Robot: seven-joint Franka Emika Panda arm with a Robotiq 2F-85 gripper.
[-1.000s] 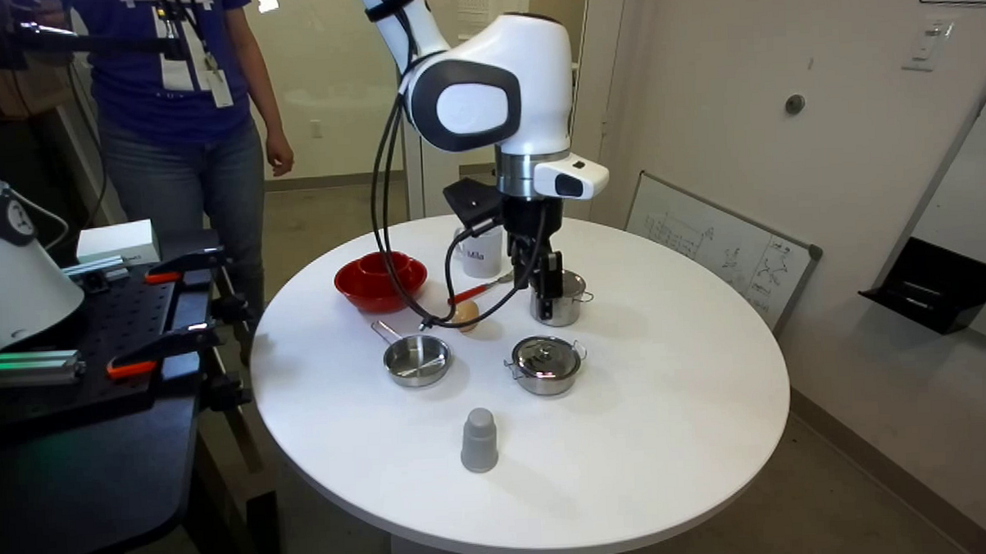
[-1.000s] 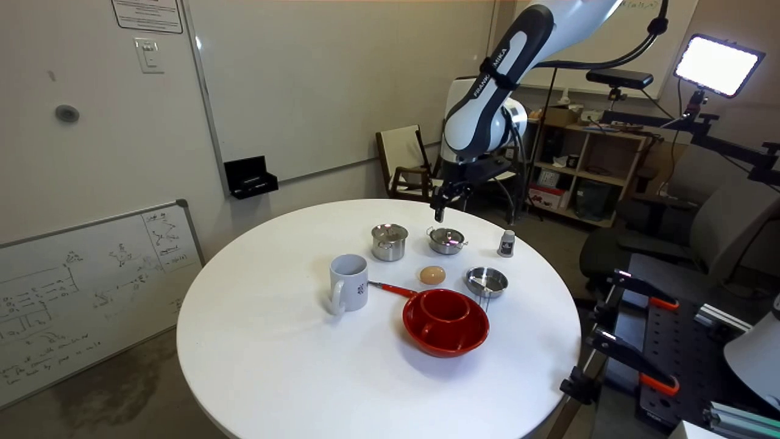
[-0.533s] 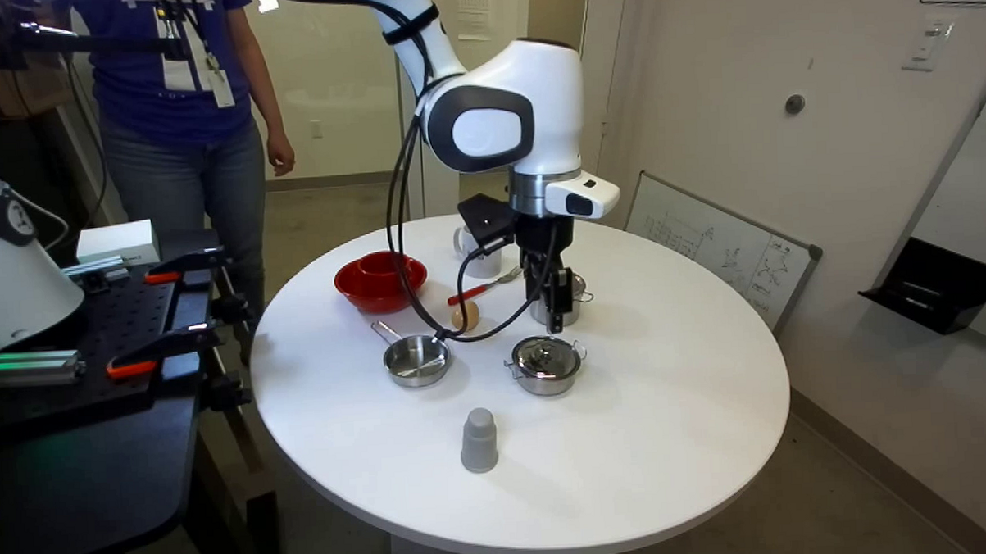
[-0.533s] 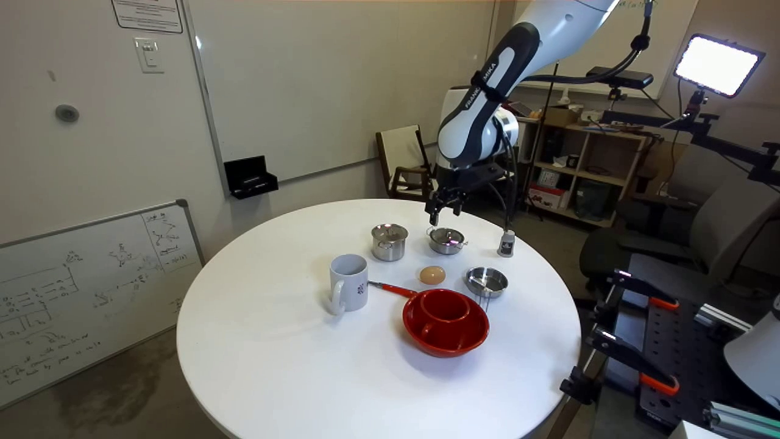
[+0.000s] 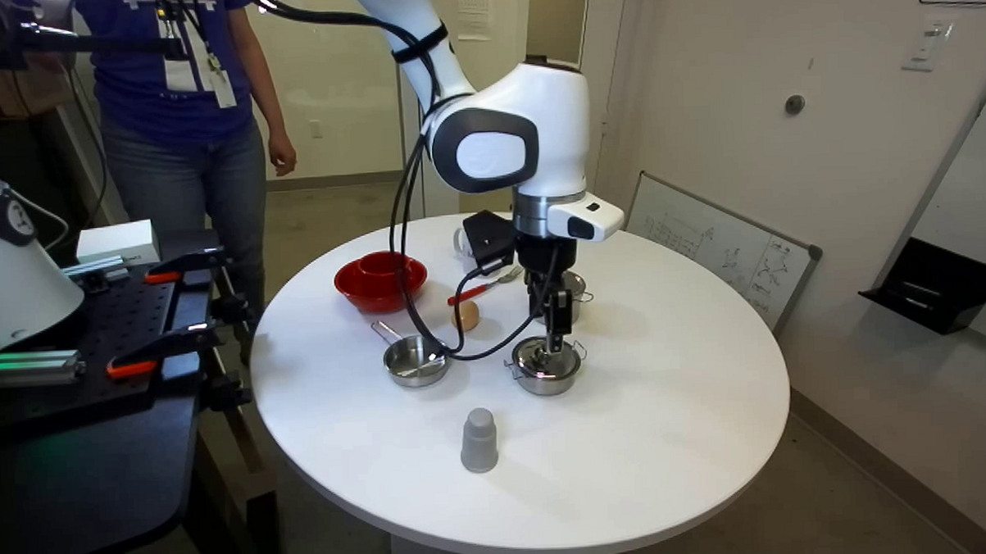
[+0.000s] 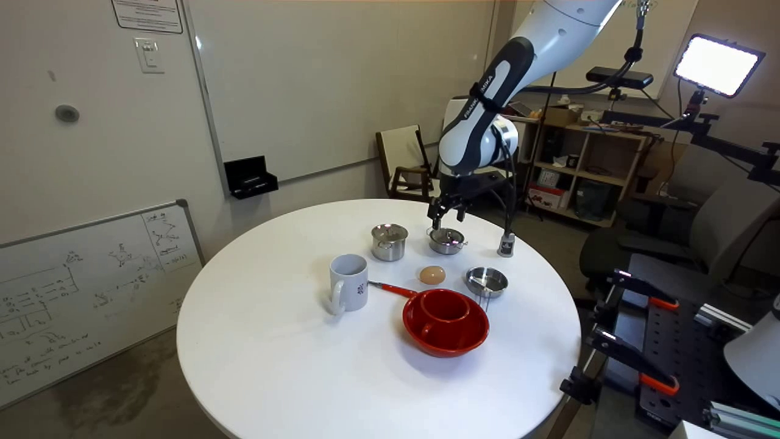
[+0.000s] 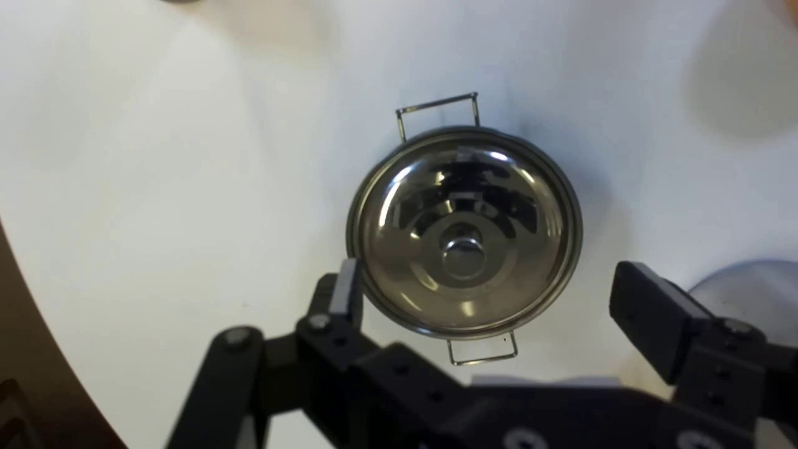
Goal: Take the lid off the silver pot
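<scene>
My hand [image 7: 489, 280] is let go, its fingers [image 7: 645, 305] set wide apart and gripping nothing. It hangs over the low silver pot [image 5: 547, 387], and the wrist view looks straight down on that pot's round lid [image 7: 464, 237], which sits on the rim, its knob showing in the space between my fingers. One fingertip overlaps the lid's edge there; whether it touches, I cannot tell. The taller silver pot [image 6: 390, 251] stands near it on the white tabletop [image 6: 274, 366], its own cover on.

The clearest lettering is on my arm [image 6: 515, 58]: in an exterior view I read "FRANK" and "MIKA", with a black strap [image 6: 484, 97] crossing between them. The mug [image 6: 348, 283] carries a small dark print, and the little grey bottle [image 6: 506, 244] has a dark label; I can read neither. Handwriting and diagrams cover the leaning whiteboard [image 6: 91, 299], too faint for me to make out. The printed notice [image 6: 148, 13] above the light switch [image 6: 148, 56] is too small to read.
</scene>
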